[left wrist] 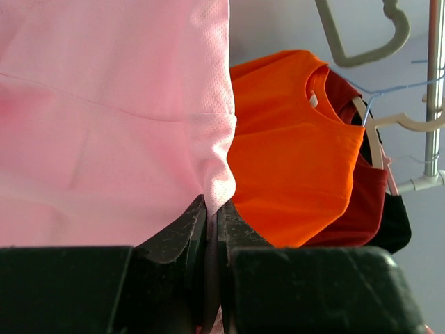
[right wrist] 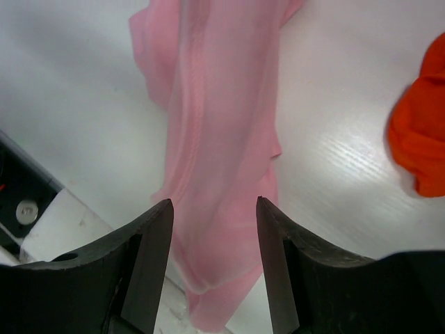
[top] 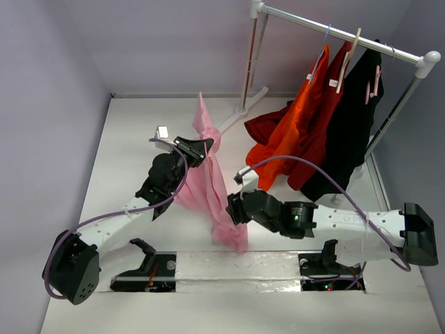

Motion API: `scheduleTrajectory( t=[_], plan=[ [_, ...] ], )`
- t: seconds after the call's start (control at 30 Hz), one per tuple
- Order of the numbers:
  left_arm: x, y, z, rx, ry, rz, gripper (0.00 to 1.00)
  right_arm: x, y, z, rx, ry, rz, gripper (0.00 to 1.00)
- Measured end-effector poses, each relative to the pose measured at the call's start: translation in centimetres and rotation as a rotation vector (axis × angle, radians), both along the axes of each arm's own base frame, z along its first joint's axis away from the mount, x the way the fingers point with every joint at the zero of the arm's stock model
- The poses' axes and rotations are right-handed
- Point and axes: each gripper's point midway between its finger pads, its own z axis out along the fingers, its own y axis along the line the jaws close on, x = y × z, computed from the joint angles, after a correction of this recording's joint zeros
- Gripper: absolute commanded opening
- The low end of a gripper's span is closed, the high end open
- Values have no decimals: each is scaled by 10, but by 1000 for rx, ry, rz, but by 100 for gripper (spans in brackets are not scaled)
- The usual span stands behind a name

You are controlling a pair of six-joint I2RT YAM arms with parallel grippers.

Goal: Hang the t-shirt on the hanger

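The light pink t-shirt point(top: 208, 188) hangs bunched from my left gripper point(top: 201, 147), with its lower end trailing to the table near the front edge. In the left wrist view the jaws point(left wrist: 212, 209) are shut on a fold of the t-shirt point(left wrist: 104, 125). My right gripper point(top: 231, 207) is open and empty beside the shirt's lower part. In the right wrist view the t-shirt point(right wrist: 222, 125) lies below and between the spread fingers point(right wrist: 156, 236). A thin pale pink hanger point(top: 374, 82) hangs on the rack against the black garment.
A white clothes rack point(top: 334, 31) stands at the back right. It holds an orange shirt point(top: 292, 132), a dark red shirt point(top: 323, 132) and a black garment point(top: 348, 132). A grey-beige hanger point(left wrist: 361, 49) and a wooden hanger point(top: 348, 59) hang there too.
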Motion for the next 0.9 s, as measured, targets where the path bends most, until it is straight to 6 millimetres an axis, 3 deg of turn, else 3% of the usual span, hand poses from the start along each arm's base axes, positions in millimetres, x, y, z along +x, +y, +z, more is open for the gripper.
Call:
scheduleTrajectory(
  t=[0.2,0.4,0.57,0.63,0.77,0.9],
  plan=[
    [-6,-2,-10,1,20,-28,0,32,4,4,20,18,-20,57],
    [-10,0,-5,-3,7,-30,0,27,19,-12,-3,64,44,57],
    [-14,-2,-1,-6,-4,-52,0,23,26,-11,12,73,90,56],
    [-17,-5,-1,-7,-4,-74,0,23,31,-12,7,77,104,50],
    [-21,-10,0,-12,-3,-110,0,24,37,-20,-12,81,120,25],
    [-25,-13,1,-17,-3,-136,0,26,39,-18,-19,67,124,12]
  ],
)
